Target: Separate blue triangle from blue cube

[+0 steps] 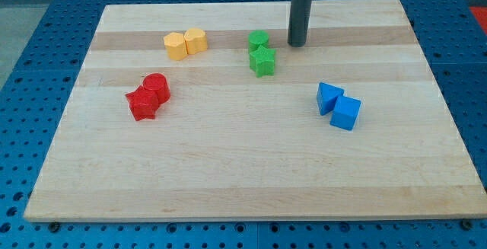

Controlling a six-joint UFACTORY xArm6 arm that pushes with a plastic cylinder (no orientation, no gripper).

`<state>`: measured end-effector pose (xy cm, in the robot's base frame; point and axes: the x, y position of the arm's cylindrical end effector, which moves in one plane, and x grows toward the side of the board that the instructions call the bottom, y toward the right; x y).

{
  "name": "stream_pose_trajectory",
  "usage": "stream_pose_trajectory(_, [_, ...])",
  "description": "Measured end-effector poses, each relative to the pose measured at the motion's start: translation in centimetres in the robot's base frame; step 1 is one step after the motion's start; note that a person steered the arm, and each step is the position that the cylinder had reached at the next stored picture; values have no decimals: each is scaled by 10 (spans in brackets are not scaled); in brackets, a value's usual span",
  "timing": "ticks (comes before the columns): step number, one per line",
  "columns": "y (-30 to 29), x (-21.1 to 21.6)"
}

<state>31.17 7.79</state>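
Nearest on the desk (228,180), the blue cube (346,113) touches the blue triangle (329,97) at the view's right. Farther up stand the green blocks (262,53), then my tip (296,45) (a bare rod, no jaws). A push at the pair's outer face would likely shove both together.
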Motion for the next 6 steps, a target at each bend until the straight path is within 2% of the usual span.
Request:
stream_pose_trajectory(1, [0, 28])
stream_pose_trajectory(2, [0, 103])
stream_pose_trajectory(3, [0, 109])
stream_pose_trajectory(4, [3, 154])
stream_pose_trajectory(5, [42, 117])
stream_pose_trajectory(6, [56, 101])
